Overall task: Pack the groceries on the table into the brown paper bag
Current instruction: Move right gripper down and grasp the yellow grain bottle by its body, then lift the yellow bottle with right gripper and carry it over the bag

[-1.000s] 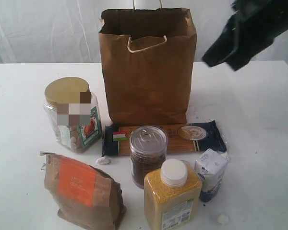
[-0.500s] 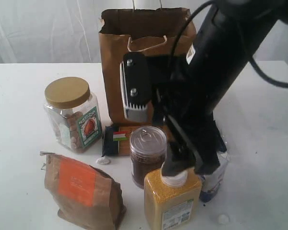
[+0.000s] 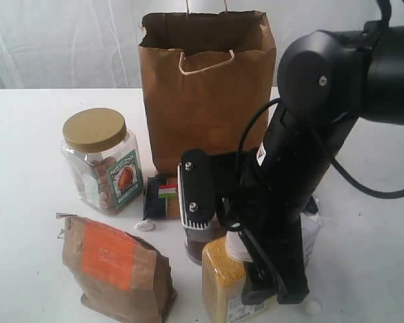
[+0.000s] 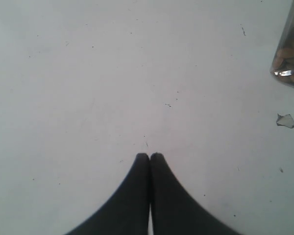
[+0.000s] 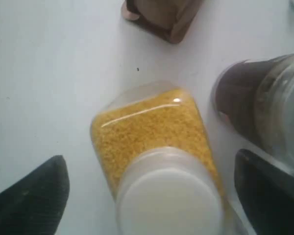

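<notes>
**Straddling the grain jar, right jaws wide**

Right gripper [image 5: 147, 164] sits over the white-capped clear jar of yellow grain [image 5: 149, 120]. Its fingers are spread wide on either side of the cap and grip nothing. The jar stands upright on the large white tabletop [image 3: 27, 134], just beside the dark foil-topped jar [image 5: 245, 98].

Left gripper [image 4: 150, 156] is closed tight and empty over bare table.

Tall brown paper bag with white cord handles [image 3: 205, 101] stands upright behind the groceries, top open. The gold-lidded clear jar [image 3: 101, 161], brown pouch with orange label [image 3: 114, 269] and dark flat spaghetti packet [image 3: 160, 196] are all outside the bag.

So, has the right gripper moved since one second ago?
Yes. From high beside the brown paper bag, the right gripper came down over the white-capped yellow-grain jar.
</notes>
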